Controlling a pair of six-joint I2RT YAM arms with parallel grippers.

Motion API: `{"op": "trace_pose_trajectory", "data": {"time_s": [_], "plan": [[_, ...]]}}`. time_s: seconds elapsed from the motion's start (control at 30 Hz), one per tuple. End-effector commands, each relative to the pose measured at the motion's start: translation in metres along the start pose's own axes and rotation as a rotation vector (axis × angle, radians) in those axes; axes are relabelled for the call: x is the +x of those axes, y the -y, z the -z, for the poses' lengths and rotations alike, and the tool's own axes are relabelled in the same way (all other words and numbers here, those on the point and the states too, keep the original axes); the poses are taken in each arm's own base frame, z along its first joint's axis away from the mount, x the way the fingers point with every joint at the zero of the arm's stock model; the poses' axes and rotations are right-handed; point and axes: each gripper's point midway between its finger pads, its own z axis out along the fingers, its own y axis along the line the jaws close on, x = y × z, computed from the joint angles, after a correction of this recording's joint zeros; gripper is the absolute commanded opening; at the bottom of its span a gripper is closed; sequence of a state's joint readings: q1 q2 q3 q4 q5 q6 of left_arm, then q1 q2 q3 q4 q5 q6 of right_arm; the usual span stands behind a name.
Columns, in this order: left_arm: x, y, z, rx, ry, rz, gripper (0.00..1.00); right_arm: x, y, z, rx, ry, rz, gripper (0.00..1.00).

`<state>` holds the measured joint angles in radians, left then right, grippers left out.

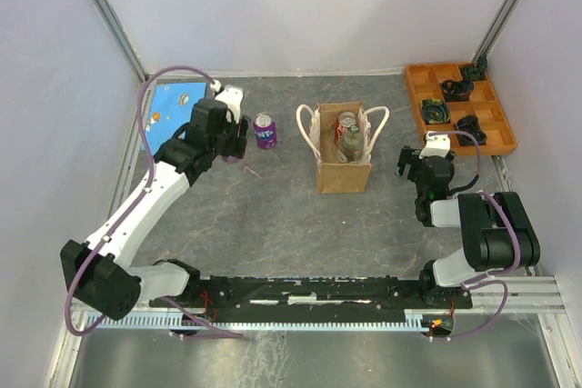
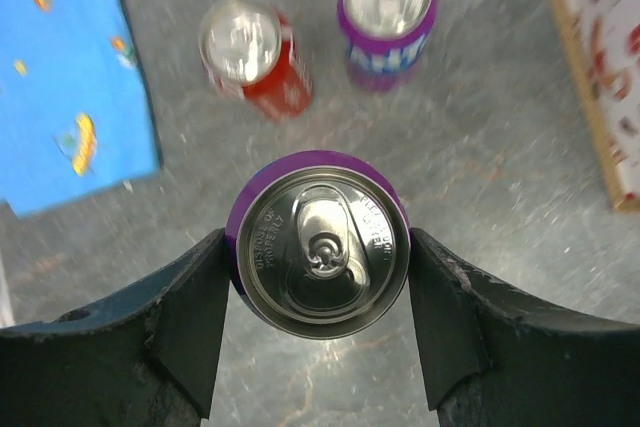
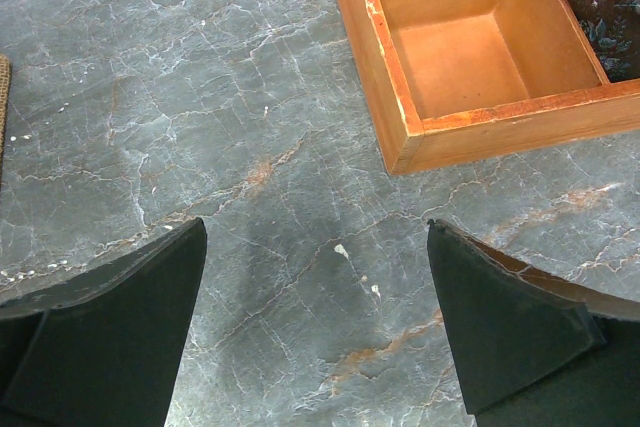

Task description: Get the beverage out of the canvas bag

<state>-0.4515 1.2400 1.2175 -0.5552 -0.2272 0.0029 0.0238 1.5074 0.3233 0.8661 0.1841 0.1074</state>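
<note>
The tan canvas bag (image 1: 343, 174) stands upright mid-table with its cream handles (image 1: 309, 129) splayed out. The tops of two drinks (image 1: 348, 121) show inside it. In the left wrist view my left gripper (image 2: 319, 267) is shut on a purple can (image 2: 320, 252), a finger pressed to each side; the can is seen from above. Beyond it stand a red can (image 2: 255, 52) and another purple can (image 2: 388, 7). In the top view a purple can (image 1: 265, 131) stands just right of the left gripper (image 1: 236, 136), whose wrist hides the gripped can. The right gripper (image 3: 317, 317) (image 1: 414, 168) hangs open over bare table, right of the bag.
A blue printed mat (image 1: 177, 102) (image 2: 60, 77) lies at the far left. An orange compartment tray (image 1: 414, 88) (image 3: 400, 137) with dark cloths sits at the far right. The bag's tan-edged printed lining (image 2: 600, 77) shows at the right edge of the left wrist view.
</note>
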Motion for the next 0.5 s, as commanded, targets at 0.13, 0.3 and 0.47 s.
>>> {"op": "trace_pose_trajectory", "data": {"time_s": [0.13,0.3,0.47], "plan": [[0.000,-0.007,-0.020,0.015,0.162,0.204,0.03,-0.019,-0.001,-0.005,-0.002,0.054,-0.002,0.99],[0.018,-0.016,-0.036,-0.013,0.174,0.261,0.03,-0.018,-0.001,-0.005,-0.002,0.054,-0.003,0.99],[0.034,-0.024,-0.051,-0.047,0.167,0.282,0.03,-0.018,-0.001,-0.005,-0.002,0.053,-0.002,0.99]]}}
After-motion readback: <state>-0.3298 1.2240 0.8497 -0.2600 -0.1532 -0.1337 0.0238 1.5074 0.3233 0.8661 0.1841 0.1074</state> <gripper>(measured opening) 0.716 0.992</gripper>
